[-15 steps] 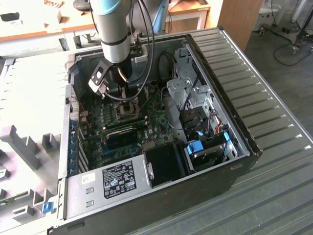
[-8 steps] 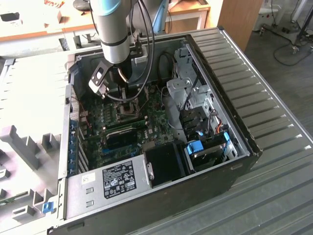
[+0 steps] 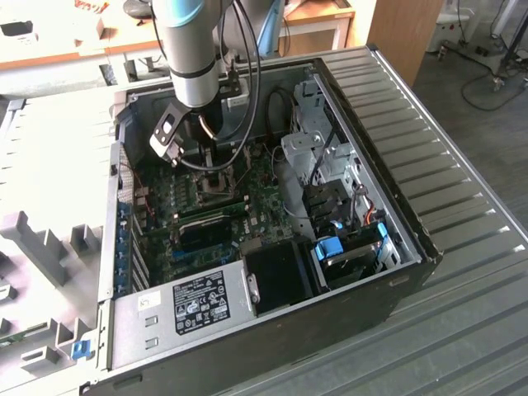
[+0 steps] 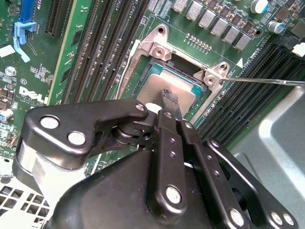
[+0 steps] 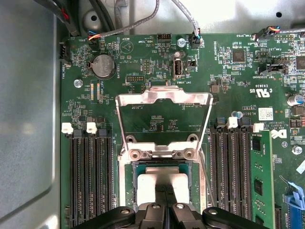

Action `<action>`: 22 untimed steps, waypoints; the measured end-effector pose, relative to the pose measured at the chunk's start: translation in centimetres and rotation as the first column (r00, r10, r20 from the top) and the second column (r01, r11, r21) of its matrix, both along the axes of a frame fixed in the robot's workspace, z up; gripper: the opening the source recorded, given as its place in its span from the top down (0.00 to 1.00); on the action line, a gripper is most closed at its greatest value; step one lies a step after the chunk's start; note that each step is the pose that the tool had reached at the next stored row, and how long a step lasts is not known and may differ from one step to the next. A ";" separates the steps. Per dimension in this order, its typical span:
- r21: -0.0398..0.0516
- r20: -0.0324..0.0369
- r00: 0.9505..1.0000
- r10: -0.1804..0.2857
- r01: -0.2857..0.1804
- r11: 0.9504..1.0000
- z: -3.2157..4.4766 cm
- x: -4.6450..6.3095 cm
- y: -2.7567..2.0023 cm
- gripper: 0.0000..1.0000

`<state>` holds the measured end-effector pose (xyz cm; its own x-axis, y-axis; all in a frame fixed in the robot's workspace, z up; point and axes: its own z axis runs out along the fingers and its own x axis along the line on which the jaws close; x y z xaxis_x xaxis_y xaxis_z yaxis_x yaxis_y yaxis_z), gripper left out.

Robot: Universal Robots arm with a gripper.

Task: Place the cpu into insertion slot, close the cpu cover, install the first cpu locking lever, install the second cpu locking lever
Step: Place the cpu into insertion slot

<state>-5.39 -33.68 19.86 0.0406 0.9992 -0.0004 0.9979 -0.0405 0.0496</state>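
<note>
Exterior view: open computer case (image 3: 330, 330); grey power supply (image 3: 186, 301) at 7 o'clock inside, blue drive caddy (image 3: 330, 247) at 4 o'clock.

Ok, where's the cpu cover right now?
In the first wrist view the cpu cover is swung open, hinged at the insertion slot's edge toward the coin battery, with the cpu seated in the slot.

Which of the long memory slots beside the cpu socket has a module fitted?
The outermost one, on the side of the blue connector: in the first wrist view it carries a green memory module, while the other slots are bare black.
</note>
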 end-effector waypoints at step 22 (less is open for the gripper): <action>0.000 0.000 1.000 0.000 0.000 1.000 3.23 0.0 0.00 0.89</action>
<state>-5.39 -33.68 23.09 0.0406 0.9992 -0.0006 0.9979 -0.0405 0.0496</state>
